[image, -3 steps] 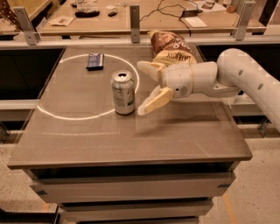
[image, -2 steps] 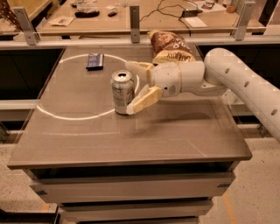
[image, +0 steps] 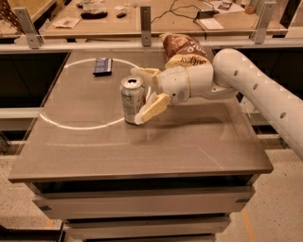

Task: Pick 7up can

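The 7up can (image: 131, 98) stands upright on the grey table (image: 142, 146), silvery with a shiny pull-tab top. My gripper (image: 138, 95) reaches in from the right on the white arm (image: 246, 85). It is open, with one cream finger (image: 142, 72) behind the can's top and the other finger (image: 150, 108) in front at the can's lower right side. The can sits partly between the fingers, and the front finger looks close to or touching it.
A brown-and-yellow crisp bag (image: 184, 49) stands behind the gripper at the table's far edge. A flat dark blue packet (image: 102, 65) lies at the far left. A white circle line (image: 71, 125) is marked on the table. A cluttered bench (image: 142, 14) stands behind.
My gripper has moved left toward the can, from a gap to its right to straddling it. The can has not moved.
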Tool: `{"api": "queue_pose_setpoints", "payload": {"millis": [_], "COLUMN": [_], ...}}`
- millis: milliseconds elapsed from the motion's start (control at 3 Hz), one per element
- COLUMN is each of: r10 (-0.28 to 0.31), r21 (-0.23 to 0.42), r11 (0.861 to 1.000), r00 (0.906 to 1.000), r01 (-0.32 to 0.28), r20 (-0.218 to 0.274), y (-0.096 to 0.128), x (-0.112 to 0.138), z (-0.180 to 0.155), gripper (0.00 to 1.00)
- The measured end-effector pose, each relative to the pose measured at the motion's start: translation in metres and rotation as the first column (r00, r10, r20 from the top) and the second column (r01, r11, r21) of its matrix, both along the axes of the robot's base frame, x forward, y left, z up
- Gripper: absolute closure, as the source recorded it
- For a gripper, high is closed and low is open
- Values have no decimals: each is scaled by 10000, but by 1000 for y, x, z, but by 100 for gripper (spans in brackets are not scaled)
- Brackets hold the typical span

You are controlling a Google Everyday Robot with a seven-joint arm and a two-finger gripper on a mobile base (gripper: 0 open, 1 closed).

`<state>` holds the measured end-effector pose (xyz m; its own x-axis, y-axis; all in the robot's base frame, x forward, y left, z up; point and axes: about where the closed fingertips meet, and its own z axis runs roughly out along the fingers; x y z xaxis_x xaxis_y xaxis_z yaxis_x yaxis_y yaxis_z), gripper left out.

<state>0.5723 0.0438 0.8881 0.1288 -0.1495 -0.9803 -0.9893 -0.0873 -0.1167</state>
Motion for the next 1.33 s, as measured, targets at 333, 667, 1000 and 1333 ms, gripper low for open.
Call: {"api": "queue_pose_setpoints", "payload": {"millis": [333,667,1000,1333], "r10": [313,430,294,21], "r21": [-342,-597,-849,-844], "r11": [9989,9973,9958,9964], "r00": [9995,9991,9985,9970], "r01": [-312,-432,-332,-87], "r20": [14,-42,-463,-778], "y": [-1,-3,-11,-25], "x": [3,-3,-9,-16], "z": [-12,-14,-16,-12], "gripper": [0,18,42,65]}}
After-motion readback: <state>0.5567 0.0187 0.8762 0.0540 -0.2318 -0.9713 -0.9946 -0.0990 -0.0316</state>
